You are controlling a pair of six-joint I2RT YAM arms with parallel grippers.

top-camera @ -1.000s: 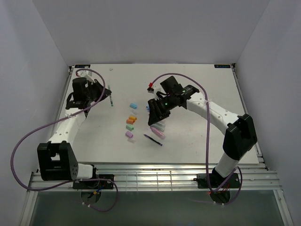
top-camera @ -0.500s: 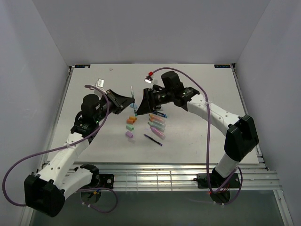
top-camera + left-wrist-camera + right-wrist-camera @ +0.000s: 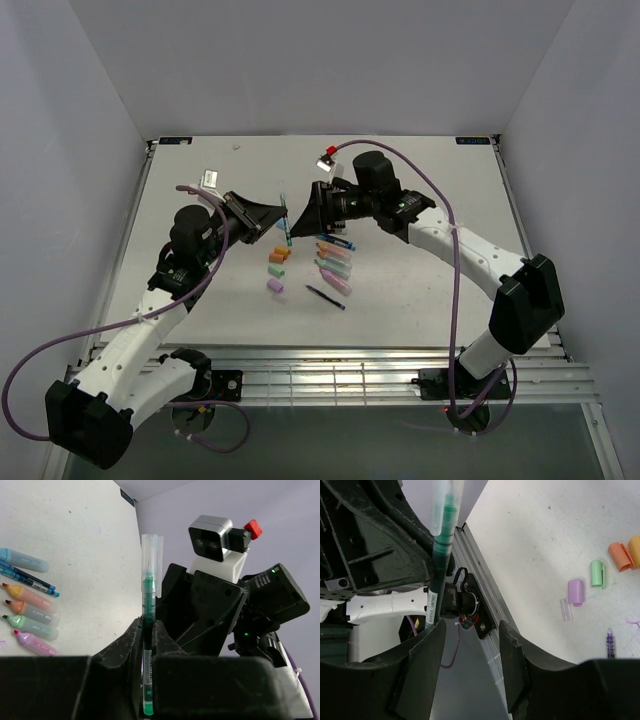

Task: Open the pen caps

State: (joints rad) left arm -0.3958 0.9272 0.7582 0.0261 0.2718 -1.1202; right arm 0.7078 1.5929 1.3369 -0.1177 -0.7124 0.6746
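The left end effector (image 3: 147, 652), clamped on the pen (image 3: 148, 630) with its cap (image 3: 152, 560) on, has swung from the counter's (image 3: 420, 290) far-left corner to its middle, facing the right end effector (image 3: 470, 665), spread wide and empty.

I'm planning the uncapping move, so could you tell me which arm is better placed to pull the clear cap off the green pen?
Right. The left gripper is shut on the green pen, holding it about level, while the right gripper is open and free beside the end away from the clear cap.
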